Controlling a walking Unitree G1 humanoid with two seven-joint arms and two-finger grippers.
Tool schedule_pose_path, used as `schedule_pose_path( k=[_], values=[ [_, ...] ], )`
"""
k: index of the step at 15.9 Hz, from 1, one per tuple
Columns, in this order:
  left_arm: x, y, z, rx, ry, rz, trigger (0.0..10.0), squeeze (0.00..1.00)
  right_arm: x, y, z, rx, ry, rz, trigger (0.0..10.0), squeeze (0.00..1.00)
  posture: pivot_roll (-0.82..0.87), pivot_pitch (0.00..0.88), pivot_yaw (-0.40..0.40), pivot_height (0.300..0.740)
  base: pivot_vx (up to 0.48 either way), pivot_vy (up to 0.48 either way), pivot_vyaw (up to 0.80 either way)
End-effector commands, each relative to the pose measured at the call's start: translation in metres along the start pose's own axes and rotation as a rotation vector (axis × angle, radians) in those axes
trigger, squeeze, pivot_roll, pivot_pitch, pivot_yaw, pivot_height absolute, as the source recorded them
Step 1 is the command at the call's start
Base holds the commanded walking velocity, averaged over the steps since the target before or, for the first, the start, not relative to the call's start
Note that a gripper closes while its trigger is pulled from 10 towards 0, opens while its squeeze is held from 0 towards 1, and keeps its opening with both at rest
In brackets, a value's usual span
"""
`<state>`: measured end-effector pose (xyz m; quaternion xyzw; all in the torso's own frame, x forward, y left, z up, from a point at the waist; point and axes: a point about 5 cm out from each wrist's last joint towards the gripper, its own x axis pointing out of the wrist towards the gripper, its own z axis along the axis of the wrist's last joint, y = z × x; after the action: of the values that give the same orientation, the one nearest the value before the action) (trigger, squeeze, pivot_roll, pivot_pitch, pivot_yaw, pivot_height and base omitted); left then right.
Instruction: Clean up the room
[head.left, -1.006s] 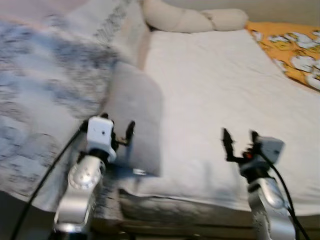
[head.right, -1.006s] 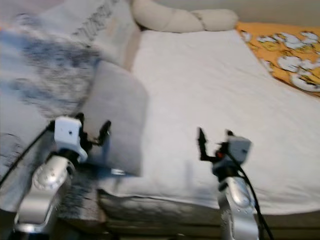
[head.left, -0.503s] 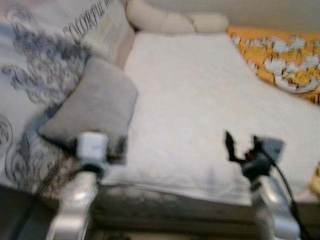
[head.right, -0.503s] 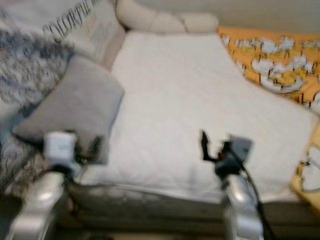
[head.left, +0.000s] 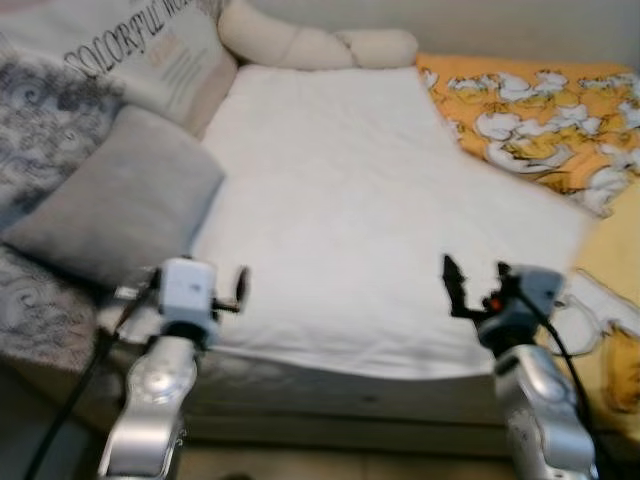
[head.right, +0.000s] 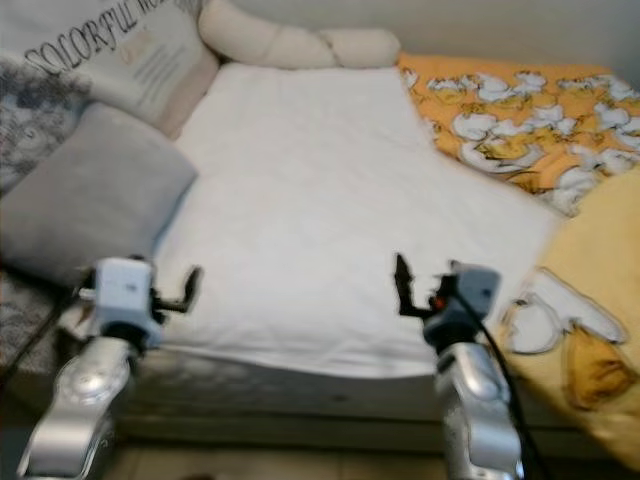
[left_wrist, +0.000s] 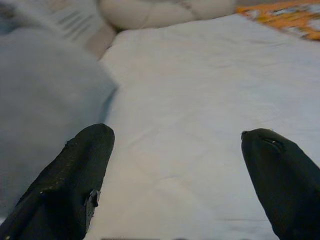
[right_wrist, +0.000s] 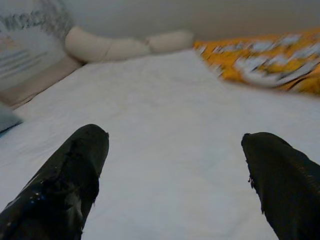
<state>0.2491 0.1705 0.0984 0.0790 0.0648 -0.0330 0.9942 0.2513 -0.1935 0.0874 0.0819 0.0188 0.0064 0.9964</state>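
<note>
A bed with a white sheet (head.left: 330, 200) lies before me. A grey pillow (head.left: 115, 205) rests on its left side, below a printed pillow (head.left: 130, 60). A cream bolster (head.left: 315, 45) lies across the far end. An orange patterned blanket (head.left: 530, 110) covers the right side. My left gripper (head.left: 200, 285) hovers open at the sheet's near edge, just right of the grey pillow (left_wrist: 40, 100), holding nothing. My right gripper (head.left: 476, 280) stands open over the sheet's near right part, also holding nothing. Between its fingertips (right_wrist: 87, 150) lies bare white sheet (right_wrist: 165, 110).
A yellow cover with white and orange shapes (head.right: 570, 330) hangs at the bed's near right corner. The mattress front edge (head.left: 340, 395) runs just beyond both arms. A pale wall (right_wrist: 190, 15) stands behind the bolster.
The whole view has swung to the right, bringing more of the orange blanket into sight. My left gripper, earlier at the grey pillow's near corner, is now beside it over the sheet.
</note>
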Motion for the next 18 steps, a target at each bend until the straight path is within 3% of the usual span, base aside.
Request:
schedule_pose_path(
  k=[1,4,7,14,18],
  values=[
    [0.001,0.01,0.001,0.012,0.003,0.043,10.0,1.0,0.002,0.005,0.003,-0.043,-0.027,0.026,10.0,1.0,-0.02,0.0,0.01,0.74,0.0,-0.48,0.0],
    [0.005,0.015,0.003,-0.005,0.0,0.065,10.0,1.0,0.006,0.007,0.002,-0.065,-0.02,0.033,10.0,1.0,-0.02,0.0,0.001,0.74,0.0,-0.48,0.0],
    [0.007,0.012,0.005,-0.003,-0.003,0.058,10.0,1.0,0.009,0.0,-0.002,-0.081,0.024,-0.051,10.0,1.0,-0.02,0.0,0.002,0.74,0.0,-0.48,0.0],
    [0.009,0.012,0.005,0.001,0.002,0.055,10.0,1.0,0.013,0.005,-0.003,-0.113,0.01,-0.013,10.0,1.0,-0.02,0.0,0.006,0.74,0.0,-0.48,0.0],
    [0.01,0.012,0.005,-0.003,0.008,0.056,10.0,1.0,0.015,0.0,-0.006,-0.128,0.049,-0.061,10.0,1.0,-0.02,0.0,0.006,0.74,0.0,-0.48,0.0]
  ],
)
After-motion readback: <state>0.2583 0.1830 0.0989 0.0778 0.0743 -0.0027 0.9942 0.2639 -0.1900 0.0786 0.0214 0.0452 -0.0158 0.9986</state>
